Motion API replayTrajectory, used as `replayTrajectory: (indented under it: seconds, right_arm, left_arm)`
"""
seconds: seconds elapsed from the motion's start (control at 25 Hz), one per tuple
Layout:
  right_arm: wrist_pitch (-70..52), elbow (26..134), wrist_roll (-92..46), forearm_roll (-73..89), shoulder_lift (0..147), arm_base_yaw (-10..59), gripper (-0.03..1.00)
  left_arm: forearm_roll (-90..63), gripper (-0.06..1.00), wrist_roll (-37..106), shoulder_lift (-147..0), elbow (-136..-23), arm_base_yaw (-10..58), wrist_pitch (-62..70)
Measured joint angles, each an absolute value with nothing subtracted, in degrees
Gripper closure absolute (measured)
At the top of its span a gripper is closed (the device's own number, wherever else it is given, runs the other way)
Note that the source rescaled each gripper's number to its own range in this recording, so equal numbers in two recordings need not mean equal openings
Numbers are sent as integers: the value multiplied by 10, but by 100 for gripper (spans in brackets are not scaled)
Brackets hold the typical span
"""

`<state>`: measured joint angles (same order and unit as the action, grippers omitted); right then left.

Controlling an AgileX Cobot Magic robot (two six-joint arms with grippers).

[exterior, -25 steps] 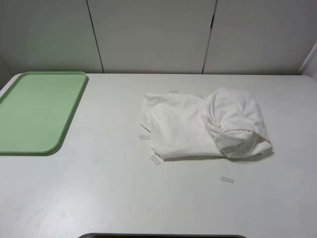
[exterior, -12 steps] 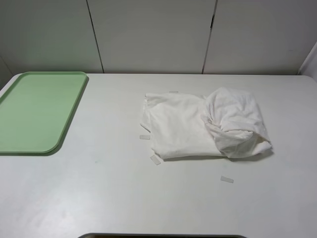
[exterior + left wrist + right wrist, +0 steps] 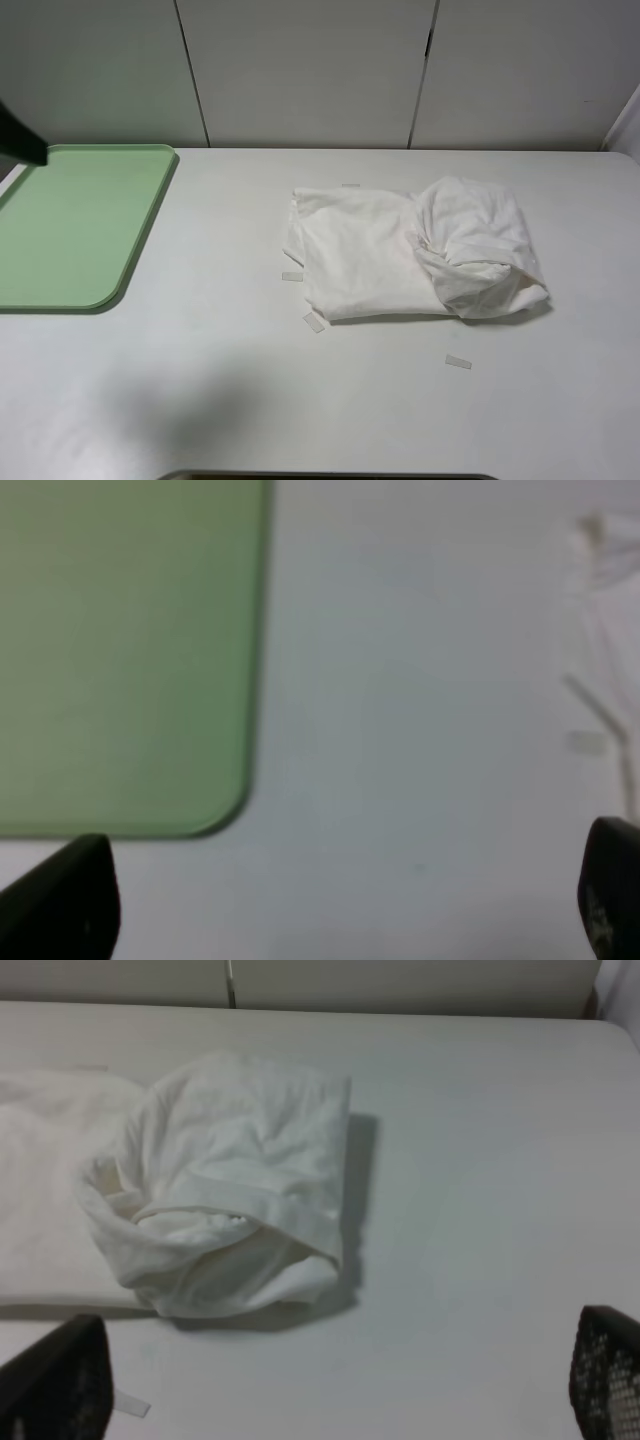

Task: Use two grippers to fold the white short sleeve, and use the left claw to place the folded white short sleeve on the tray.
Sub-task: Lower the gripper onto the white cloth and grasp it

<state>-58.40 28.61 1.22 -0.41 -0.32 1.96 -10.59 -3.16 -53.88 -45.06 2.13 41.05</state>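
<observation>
Two grippers stand wide open, and neither has hold of anything. At the far left of the high view a dark piece of the left arm (image 3: 20, 140) juts in over the far corner of the tray (image 3: 70, 230). The left gripper (image 3: 335, 900) hangs over the white table (image 3: 220, 380) just beside the tray's rounded near corner. Its black fingers (image 3: 60, 900) are spread far apart with only tabletop between them. The tray lies flat at the table's left side, and every part of its floor that shows is plain pale green. The shirt (image 3: 400, 255) is not in it. It lies on the table well to the right, flat and smooth on its left half and bunched into a lump on its right. Small tape strips (image 3: 314, 322) sit by its near edge. From the left gripper only a blurred white edge of the shirt shows, well apart. The right gripper (image 3: 330, 1380) hangs over bare table on the near side of the bunched end, not touching it.
</observation>
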Motion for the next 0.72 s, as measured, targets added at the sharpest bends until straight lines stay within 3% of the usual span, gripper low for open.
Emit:
replayTrajectory:
  seconds: [0.24, 0.56, 0.72]
  right_arm:
    - [-584, 286, 12, -4, -3, 20, -3]
    - [-584, 286, 12, -4, -3, 20, -3]
    - [-584, 286, 12, -4, -3, 20, -3]
  left_arm:
    - [-262, 4, 95, -735, -500, 47, 329]
    - [-288, 4, 121, -944, -552, 181, 215]
    - [-301, 4, 121, -1002, -572, 217, 184]
